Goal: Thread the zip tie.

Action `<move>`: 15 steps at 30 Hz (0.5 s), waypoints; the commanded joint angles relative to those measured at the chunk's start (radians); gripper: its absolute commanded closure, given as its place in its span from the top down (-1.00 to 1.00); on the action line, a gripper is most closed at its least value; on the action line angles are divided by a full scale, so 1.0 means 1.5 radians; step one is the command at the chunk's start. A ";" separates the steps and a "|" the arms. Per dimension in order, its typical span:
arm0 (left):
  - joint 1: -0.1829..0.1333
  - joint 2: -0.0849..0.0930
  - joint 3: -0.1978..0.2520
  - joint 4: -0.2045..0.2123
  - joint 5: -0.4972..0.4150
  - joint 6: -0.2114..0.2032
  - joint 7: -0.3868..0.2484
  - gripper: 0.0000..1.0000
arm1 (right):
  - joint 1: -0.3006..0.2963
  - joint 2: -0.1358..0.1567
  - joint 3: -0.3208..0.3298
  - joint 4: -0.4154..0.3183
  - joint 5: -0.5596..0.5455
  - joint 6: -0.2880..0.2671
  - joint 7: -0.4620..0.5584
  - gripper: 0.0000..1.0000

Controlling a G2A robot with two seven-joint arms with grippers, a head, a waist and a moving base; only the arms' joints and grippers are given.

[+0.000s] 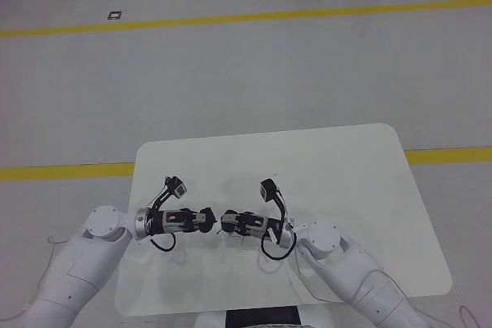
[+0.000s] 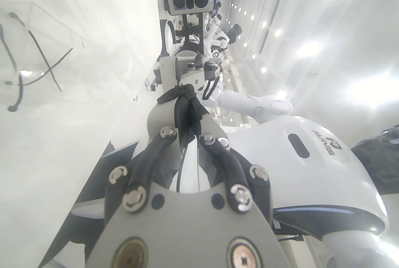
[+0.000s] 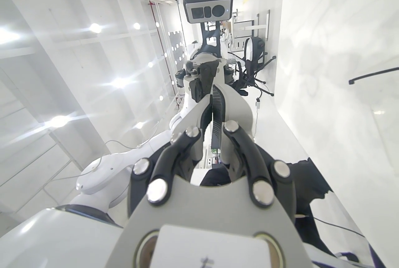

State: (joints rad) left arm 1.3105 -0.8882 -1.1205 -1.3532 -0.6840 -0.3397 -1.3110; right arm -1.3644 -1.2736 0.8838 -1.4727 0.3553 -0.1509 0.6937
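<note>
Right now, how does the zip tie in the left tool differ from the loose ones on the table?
The held zip tie is pinched in the shut left tool, raised off the table; the loose zip ties lie untouched on it. The held one is bunched; the loose ones lie spread out, two crossing. All are black.

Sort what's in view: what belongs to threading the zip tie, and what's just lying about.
In the job: zip tie held by the left gripper; right gripper opposite it.
Lying about: spare zip ties on the table; one more loose tie there too.
</note>
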 commanded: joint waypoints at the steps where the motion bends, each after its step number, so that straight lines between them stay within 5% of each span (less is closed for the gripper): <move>1: 0.003 0.001 -0.008 -0.006 -0.001 0.000 -0.008 -1.00 | -0.001 0.000 0.001 0.000 -0.001 0.002 -0.001 -0.16; 2: 0.005 0.002 -0.013 -0.009 -0.001 0.000 -0.011 -1.00 | -0.001 0.001 0.002 0.000 -0.001 0.002 -0.002 -0.06; 5: 0.016 0.002 -0.036 -0.025 -0.002 0.000 -0.017 -1.00 | -0.003 0.001 0.005 -0.002 -0.002 0.005 -0.006 0.96; 11: 0.047 -0.005 -0.081 -0.064 0.028 0.000 -0.015 -1.00 | -0.002 0.001 0.005 -0.005 -0.004 0.010 -0.009 1.00; 15: 0.048 -0.006 -0.084 -0.066 0.031 0.000 -0.014 -1.00 | -0.002 0.001 0.005 -0.005 -0.004 0.010 -0.009 1.00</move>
State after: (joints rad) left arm 1.3830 -0.8968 -1.2465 -1.4536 -0.6368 -0.3400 -1.3310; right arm -1.3675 -1.2714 0.8913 -1.4807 0.3493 -0.1357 0.6807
